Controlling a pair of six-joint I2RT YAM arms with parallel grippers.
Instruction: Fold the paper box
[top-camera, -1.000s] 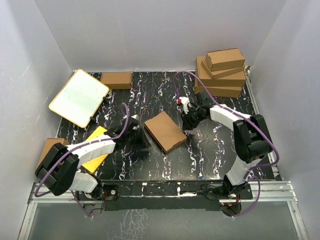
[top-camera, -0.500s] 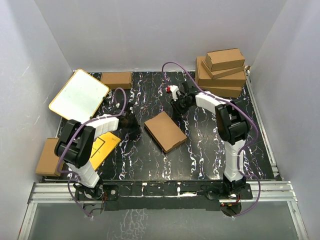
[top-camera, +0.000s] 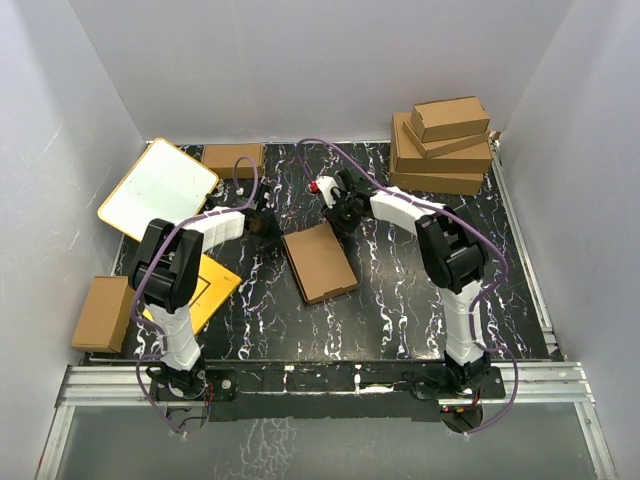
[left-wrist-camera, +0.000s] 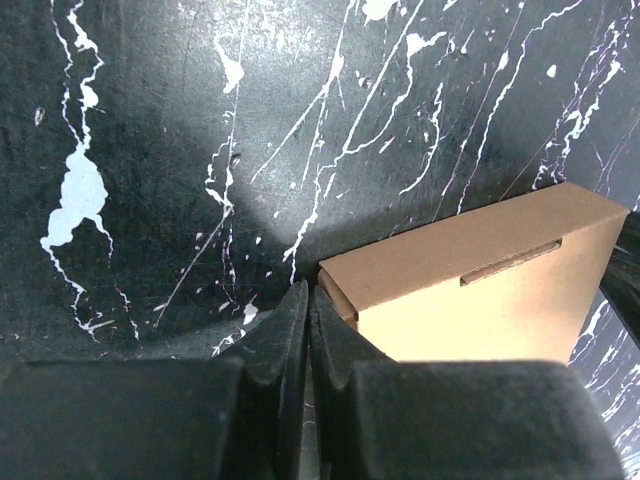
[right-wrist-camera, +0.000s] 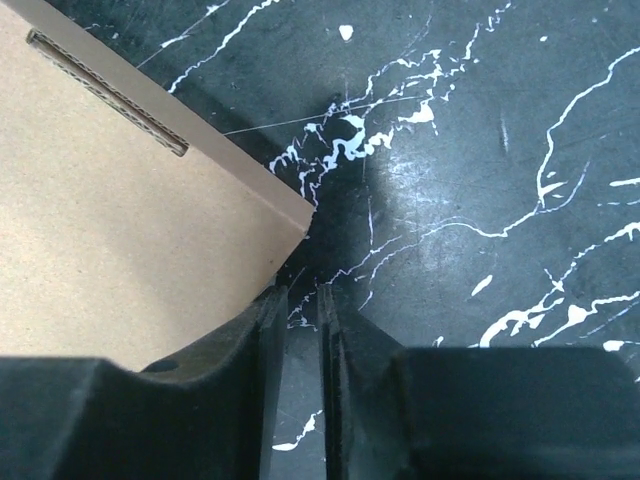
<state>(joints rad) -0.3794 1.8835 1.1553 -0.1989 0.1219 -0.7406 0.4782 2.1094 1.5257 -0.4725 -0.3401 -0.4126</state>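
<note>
The paper box (top-camera: 318, 262) lies folded flat and closed, a thin brown cardboard mailer in the middle of the black marbled table. My left gripper (top-camera: 267, 226) is at its far left corner, and in the left wrist view the left gripper (left-wrist-camera: 308, 298) is shut with nothing in it, tips right beside the box corner (left-wrist-camera: 345, 285). My right gripper (top-camera: 345, 214) is at the far right corner. In the right wrist view the right gripper (right-wrist-camera: 300, 300) stands a narrow slit open over bare table, its left finger against the edge of the box (right-wrist-camera: 110, 230).
A white board with an orange rim (top-camera: 160, 190) leans at the far left, and a yellow card (top-camera: 200, 290) lies in front of it. One brown box (top-camera: 232, 158) sits at the back, another (top-camera: 100, 312) at the left edge, and a stack of boxes (top-camera: 445, 140) at the back right.
Both arms swung away from me to the box's far corners. The box turned a little and slid slightly left. The left gripper closed; the right one barely changed.
</note>
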